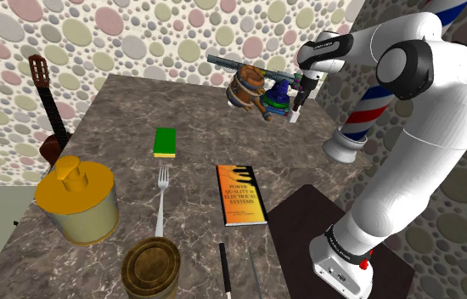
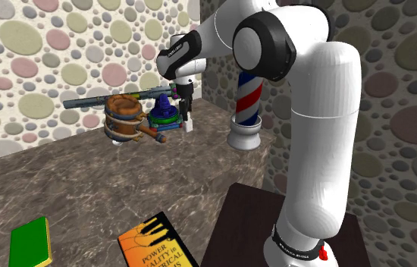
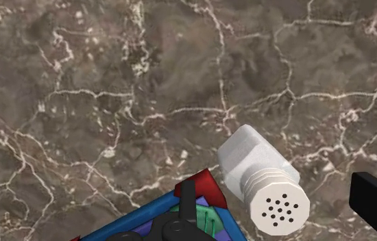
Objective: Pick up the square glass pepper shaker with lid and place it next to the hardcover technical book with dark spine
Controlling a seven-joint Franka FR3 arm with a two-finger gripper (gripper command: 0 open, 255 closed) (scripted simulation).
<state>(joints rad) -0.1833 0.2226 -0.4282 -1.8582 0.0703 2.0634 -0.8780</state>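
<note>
shoulder view: high, beside and behind the stand [image 1: 301, 212], looking down across the marble table [image 1: 130, 110] toward the dotted wall [image 1: 138, 34]. second exterior view: lower and nearer, same side, facing the far corner. both share the orange book [image 1: 241, 195] and barber pole [image 1: 355, 127]. wrist view: close, looking down on the tabletop at the white shaker [image 3: 259, 174].

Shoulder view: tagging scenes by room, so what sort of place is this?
Probably a room in a house: a dark marble counter, a guitar against the pebble-patterned wall, a barber pole.
</note>
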